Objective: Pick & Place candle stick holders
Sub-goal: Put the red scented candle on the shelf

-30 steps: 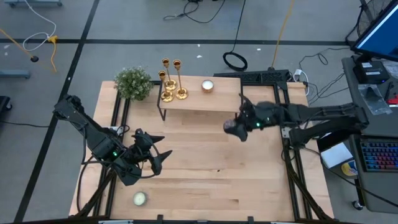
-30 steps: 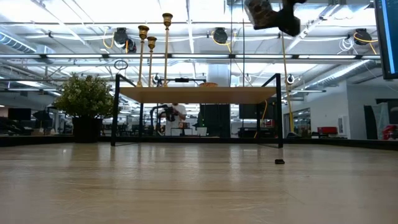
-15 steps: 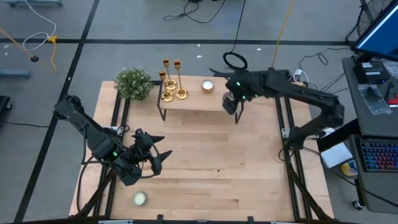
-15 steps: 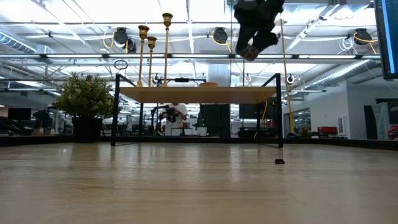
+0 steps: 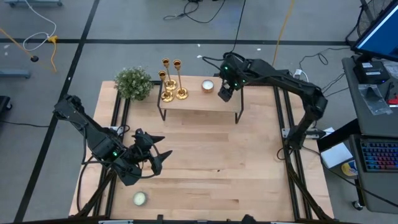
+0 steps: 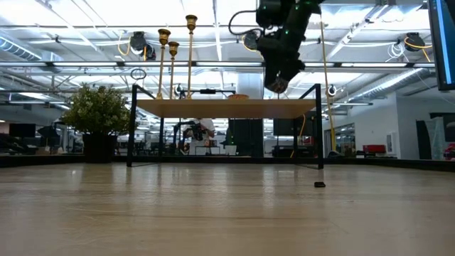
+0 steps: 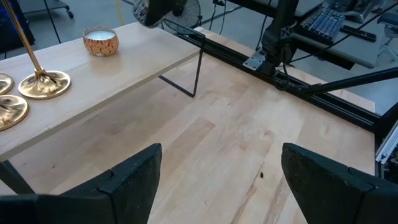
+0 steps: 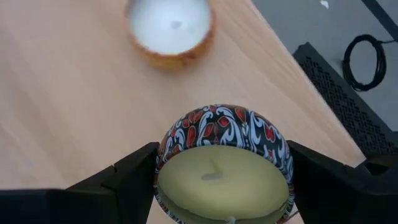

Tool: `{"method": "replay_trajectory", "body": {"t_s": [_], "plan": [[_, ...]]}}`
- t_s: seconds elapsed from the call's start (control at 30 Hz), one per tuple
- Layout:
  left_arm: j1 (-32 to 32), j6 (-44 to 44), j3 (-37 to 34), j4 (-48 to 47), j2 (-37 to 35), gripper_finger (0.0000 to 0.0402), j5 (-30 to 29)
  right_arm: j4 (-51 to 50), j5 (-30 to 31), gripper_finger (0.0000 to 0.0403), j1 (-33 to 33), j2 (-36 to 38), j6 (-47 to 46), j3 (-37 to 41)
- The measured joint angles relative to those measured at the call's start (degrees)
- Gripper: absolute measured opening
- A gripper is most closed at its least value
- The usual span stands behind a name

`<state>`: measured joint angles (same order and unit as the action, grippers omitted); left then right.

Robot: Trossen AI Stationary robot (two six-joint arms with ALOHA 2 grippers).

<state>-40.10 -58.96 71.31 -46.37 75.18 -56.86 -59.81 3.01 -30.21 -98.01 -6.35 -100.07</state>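
Three gold candle stick holders [image 5: 171, 79] stand on their round bases at the left end of a small raised wooden shelf [image 5: 193, 102] at the table's far side. They show tall in the low view [image 6: 173, 60], and their bases show in the left wrist view [image 7: 42, 83]. My right gripper [image 5: 224, 94] hangs over the shelf's right end, shut on a candle in a patterned tin [image 8: 221, 165]. My left gripper [image 5: 154, 158] waits open over the near left of the table, its fingers [image 7: 130, 180] wide apart with nothing between them. My right gripper pinches the patterned tin's round wall [image 8: 164, 158] between its two fingers [image 8: 127, 177], one on each opposite side. The fingers slant steeply down from above. The candle is lifted clear above the shelf, and its pale wax top [image 8: 221, 183] shows uncovered.
A small candle [image 5: 207, 86] in an amber cup sits on the shelf just left of my right gripper, shown also as the cup [image 8: 171, 28]. A green bushy plant [image 5: 133, 83] stands left of the shelf. Another pale candle [image 5: 139, 198] lies near the table's front left.
My right gripper has swung from above the open table toward the far edge and a little left, to above the shelf's right end. It has tipped to point more steeply down, carrying the patterned candle with it. My left arm has kept still.
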Motion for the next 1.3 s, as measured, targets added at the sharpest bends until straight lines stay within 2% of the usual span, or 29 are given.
{"method": "replay_trajectory", "body": {"t_s": [0.37, 0.5, 0.63, 0.97, 1.3], "plan": [[0.01, -0.21, 0.00, 0.04, 0.00, 0.0326, -0.11, 1.70, -0.22, 0.0293, -3.89, -5.09, 2.64, -0.04], [0.01, -0.32, 0.00, 0.09, 0.01, 0.0326, -0.12, 2.73, -0.71, 0.0293, -3.89, -4.97, 2.74, -0.04], [0.00, -0.46, 0.00, 0.11, 0.00, 0.0326, -0.17, 4.36, -4.65, 0.0293, -3.94, -5.01, 2.77, -0.04], [0.00, -0.29, 0.00, 0.09, 0.02, 0.0326, -0.17, 5.27, -4.61, 0.0295, -4.55, -4.99, 4.50, -0.03], [0.01, -0.24, 0.00, 0.09, 0.00, 0.0326, -0.13, 4.69, -4.59, 0.0315, -5.05, -4.99, 5.55, 0.00]]}}
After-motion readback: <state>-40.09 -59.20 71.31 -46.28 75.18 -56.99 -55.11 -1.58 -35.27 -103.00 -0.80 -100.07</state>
